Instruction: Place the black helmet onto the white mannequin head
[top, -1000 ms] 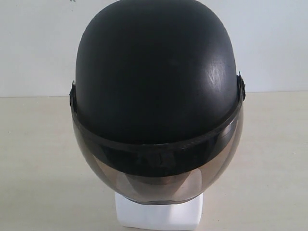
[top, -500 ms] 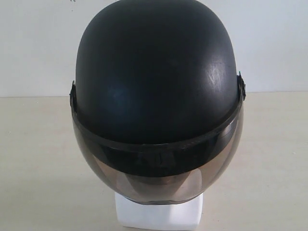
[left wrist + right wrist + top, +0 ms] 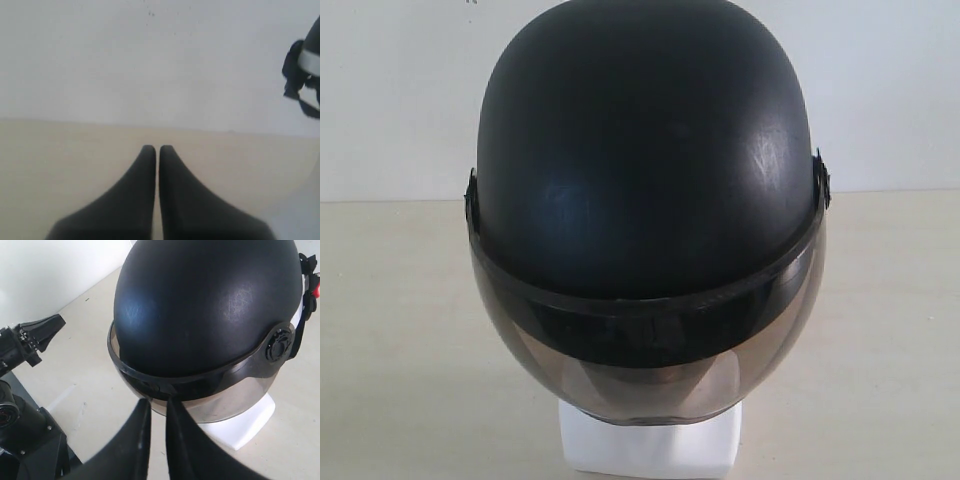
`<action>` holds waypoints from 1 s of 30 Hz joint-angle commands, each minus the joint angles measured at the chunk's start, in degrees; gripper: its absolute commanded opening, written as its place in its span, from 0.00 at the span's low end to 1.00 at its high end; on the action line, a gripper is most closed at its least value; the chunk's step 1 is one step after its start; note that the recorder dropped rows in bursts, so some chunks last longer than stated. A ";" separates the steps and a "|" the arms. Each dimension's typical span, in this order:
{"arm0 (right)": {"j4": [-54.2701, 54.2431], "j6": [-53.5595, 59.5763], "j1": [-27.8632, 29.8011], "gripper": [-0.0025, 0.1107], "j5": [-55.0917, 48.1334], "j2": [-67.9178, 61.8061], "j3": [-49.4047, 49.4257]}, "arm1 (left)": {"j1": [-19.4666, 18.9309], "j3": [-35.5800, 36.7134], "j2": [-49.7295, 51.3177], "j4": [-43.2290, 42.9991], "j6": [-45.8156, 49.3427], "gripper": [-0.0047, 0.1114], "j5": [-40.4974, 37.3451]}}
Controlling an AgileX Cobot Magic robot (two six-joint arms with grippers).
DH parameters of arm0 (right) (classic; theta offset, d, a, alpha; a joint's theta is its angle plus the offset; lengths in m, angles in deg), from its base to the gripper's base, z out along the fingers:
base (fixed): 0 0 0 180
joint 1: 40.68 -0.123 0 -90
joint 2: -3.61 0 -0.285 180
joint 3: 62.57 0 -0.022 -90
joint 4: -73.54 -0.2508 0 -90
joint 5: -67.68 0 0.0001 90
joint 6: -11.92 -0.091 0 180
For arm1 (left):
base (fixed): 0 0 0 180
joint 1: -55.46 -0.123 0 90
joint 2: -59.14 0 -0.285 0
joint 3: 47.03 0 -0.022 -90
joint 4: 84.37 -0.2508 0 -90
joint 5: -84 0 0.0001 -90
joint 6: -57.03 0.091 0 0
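The black helmet (image 3: 645,150) sits on the white mannequin head, whose blocky neck base (image 3: 650,445) shows under the smoky visor (image 3: 650,370); the face is hidden behind it. In the right wrist view the helmet (image 3: 210,300) fills the frame above the white base (image 3: 250,425). My right gripper (image 3: 157,402) stands well back from the helmet, its jaws a narrow slit apart with nothing between them. My left gripper (image 3: 157,148) is shut and empty over bare table, with a helmet strap (image 3: 300,75) at that view's edge. Neither gripper shows in the exterior view.
The beige table (image 3: 400,350) runs back to a white wall (image 3: 400,100). In the right wrist view the left arm's black fingers (image 3: 45,330) and its dark base (image 3: 30,440) stand beside the helmet.
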State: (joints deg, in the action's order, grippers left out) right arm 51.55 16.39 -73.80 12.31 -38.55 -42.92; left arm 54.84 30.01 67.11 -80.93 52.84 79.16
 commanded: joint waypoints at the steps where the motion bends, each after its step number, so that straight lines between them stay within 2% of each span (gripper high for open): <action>1: 0.06 0.26 -0.03 0.13 0.26 0.50 0.21 | 0.05 0.18 -0.19 0.45 1.35 0.08 -11.92; 30: 0.06 0.26 -0.03 0.13 0.26 0.50 0.21 | 0.05 0.18 -0.19 0.66 1.21 0.08 -12.53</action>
State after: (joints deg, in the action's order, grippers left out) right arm 51.55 16.39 -73.80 12.31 -38.55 -42.92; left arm 54.84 30.23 67.11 -80.80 53.66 66.39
